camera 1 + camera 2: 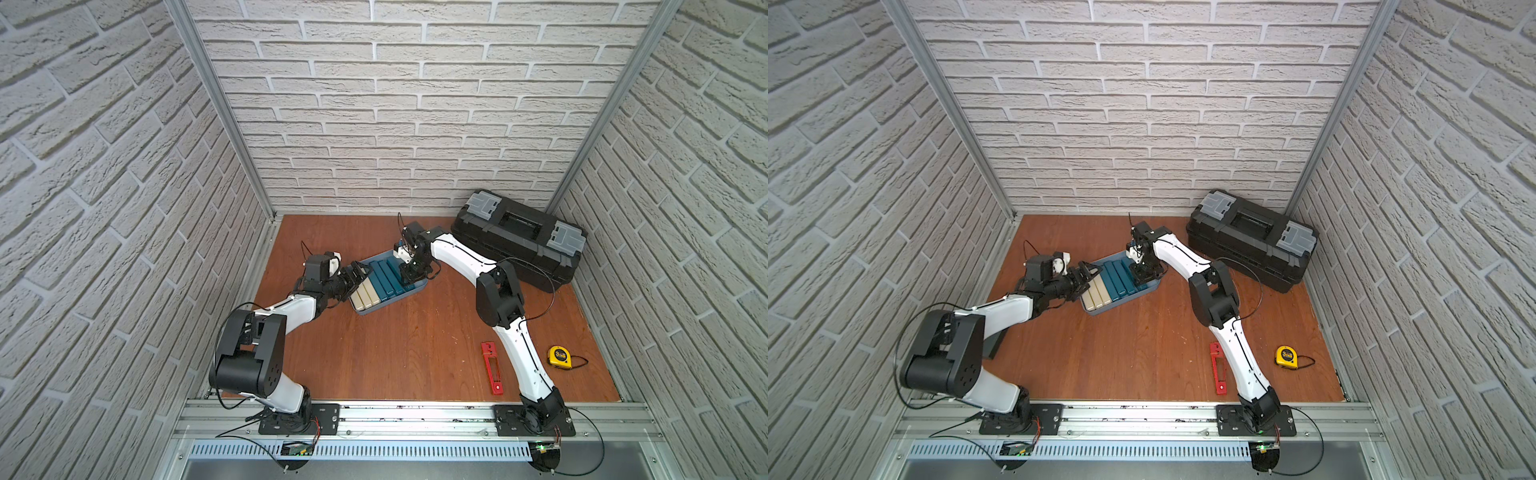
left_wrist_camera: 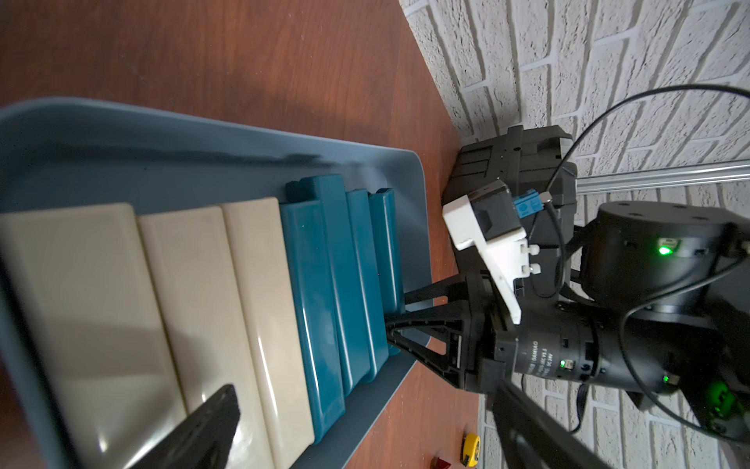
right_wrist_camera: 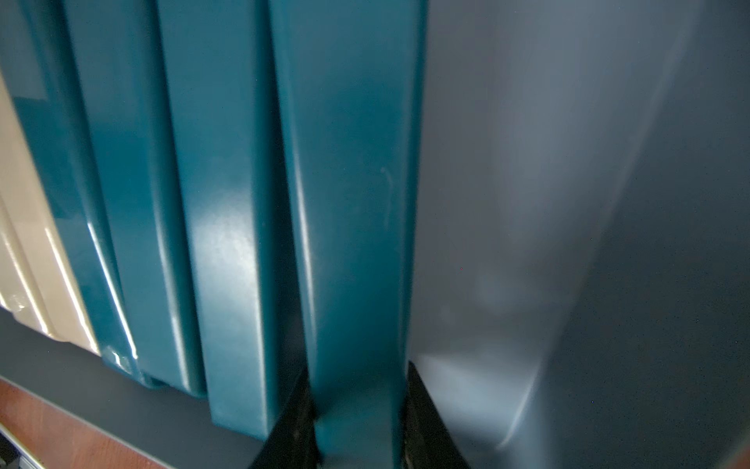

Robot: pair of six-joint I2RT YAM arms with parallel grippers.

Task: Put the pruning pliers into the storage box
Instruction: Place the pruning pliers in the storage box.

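The red pruning pliers (image 1: 491, 368) (image 1: 1218, 368) lie flat on the wooden table near the front edge, beside the right arm's lower link; only a red tip (image 2: 441, 463) shows in the left wrist view. The light blue storage box (image 1: 395, 300) (image 1: 1129, 300) sits mid-table and holds cream bars and teal bars (image 1: 384, 278). My right gripper (image 1: 409, 278) (image 3: 357, 406) reaches down into the box's right end, shut on the outermost teal bar (image 3: 349, 203). At the box's left end my left gripper (image 1: 360, 272) (image 2: 365, 390) hovers open over the cream bars (image 2: 162, 284), holding nothing.
A big black toolbox (image 1: 519, 239) (image 1: 1252, 237) with grey latches stands at the back right. A yellow tape measure (image 1: 559, 356) (image 1: 1286, 356) lies to the right of the pliers. Brick-pattern walls enclose the table on three sides.
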